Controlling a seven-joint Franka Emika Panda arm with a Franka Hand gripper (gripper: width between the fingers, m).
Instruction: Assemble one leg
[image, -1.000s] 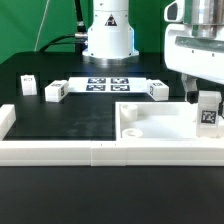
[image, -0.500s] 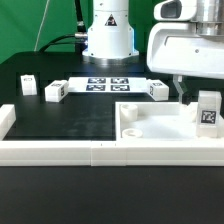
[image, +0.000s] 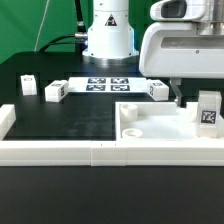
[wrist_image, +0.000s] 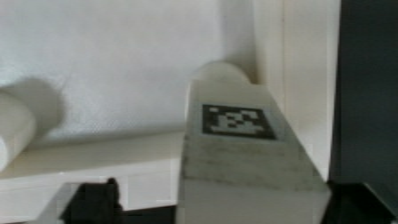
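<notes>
Wrist view shows the gripper (wrist_image: 199, 205) spread open astride the leg (wrist_image: 240, 140), which stands upright on the slab (image: 160, 128) near the counter's front corner on the exterior view's right, so fitting seems underway, and closing squarely on it looks next

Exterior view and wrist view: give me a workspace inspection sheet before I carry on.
Surface: black table, white rail along its front.
Job's things: leg upright on the slab; legs loose behind.
Clutter: marker board.
Hand: hand low beside the upright leg; open or shut unclear.
Cables: cable left of the robot base.
Surroundings: green backdrop.
</notes>
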